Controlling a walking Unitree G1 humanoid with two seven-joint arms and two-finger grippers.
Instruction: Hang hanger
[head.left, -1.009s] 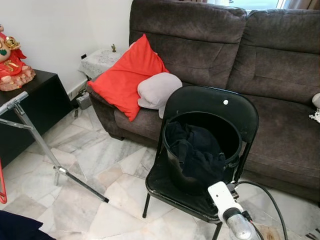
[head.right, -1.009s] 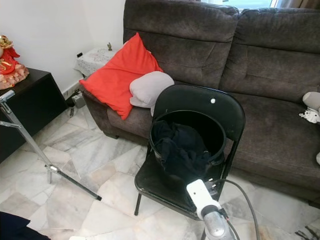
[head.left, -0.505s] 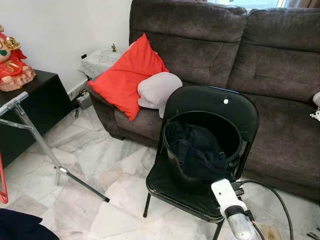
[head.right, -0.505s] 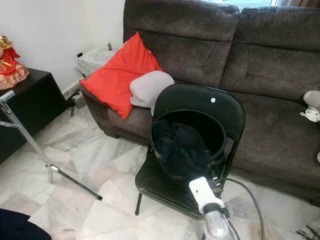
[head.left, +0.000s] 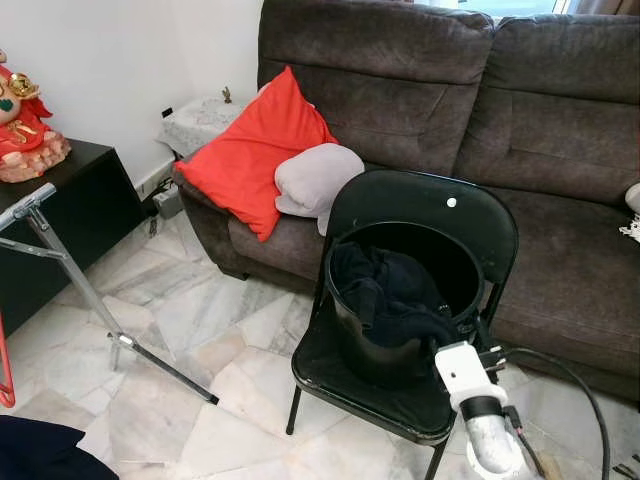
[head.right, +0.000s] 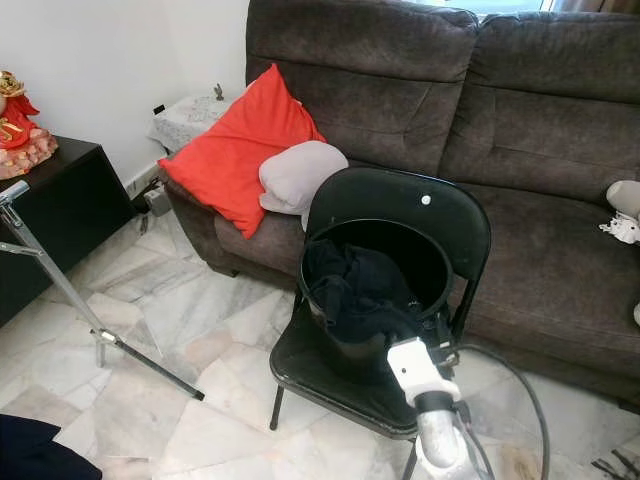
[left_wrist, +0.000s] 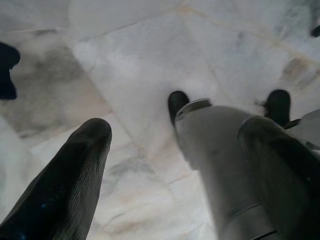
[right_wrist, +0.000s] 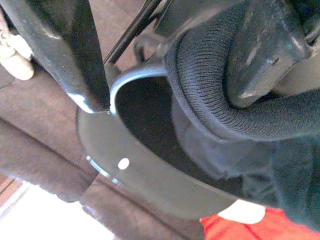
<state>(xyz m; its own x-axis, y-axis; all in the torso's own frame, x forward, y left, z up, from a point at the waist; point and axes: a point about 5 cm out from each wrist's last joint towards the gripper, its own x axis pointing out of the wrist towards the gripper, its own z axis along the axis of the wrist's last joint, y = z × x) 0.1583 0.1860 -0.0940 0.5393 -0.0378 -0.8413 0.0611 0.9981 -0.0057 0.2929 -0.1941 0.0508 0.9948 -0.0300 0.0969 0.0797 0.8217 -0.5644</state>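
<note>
Right arm (head.left: 462, 372): moved since a second ago, from the chair's front edge up to the bucket rim at 5 o'clock of the bucket. Right gripper (right_wrist: 170, 97): you have its fingers (right_wrist: 75, 50) spread apart at the rim, with a fold of dark knit cloth (right_wrist: 210, 100) curled against one finger. Bucket (head.left: 352, 340): black, standing on the seat of your black folding chair (head.left: 430, 205), holding the dark cloth. Hanger (head.left: 5, 370): red strip at 8 o'clock in your left eye view, mostly cut off by the frame edge, well apart from both grippers. Rack (head.left: 60, 255): metal leg and bar at 9 o'clock, just beside the hanger. Left gripper (left_wrist: 177, 130): unclenched, hanging over the marble floor (left_wrist: 125, 60). Sofa (head.left: 480, 100): behind the chair, with a red cushion (head.left: 250, 155) and a grey pillow (head.left: 315, 180) at 11 o'clock.
</note>
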